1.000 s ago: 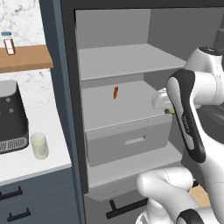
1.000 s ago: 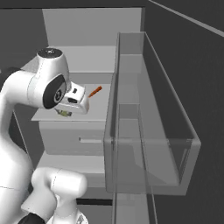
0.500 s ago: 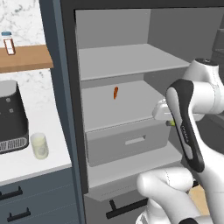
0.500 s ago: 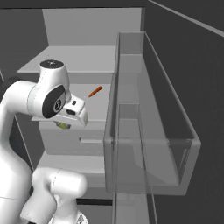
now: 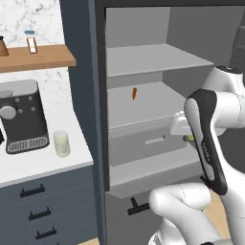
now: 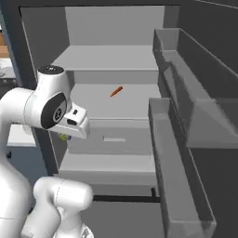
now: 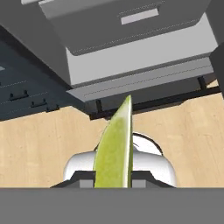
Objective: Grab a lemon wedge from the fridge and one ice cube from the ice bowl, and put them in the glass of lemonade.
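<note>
We see a black coffee machine (image 5: 24,117) on the white counter (image 5: 43,165) — above it, a wooden shelf (image 5: 38,57) carrying a spice jar (image 5: 31,42).

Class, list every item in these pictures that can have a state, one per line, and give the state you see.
fridge: door open, shelves exposed.
fridge drawer: closed.
lemon wedge: held between the fingers, out of the fridge.
end effector: shut on the lemon wedge.
orange-red stick: lying on the middle shelf.
glass of lemonade: upright on the counter, filled.
counter drawers: closed.
</note>
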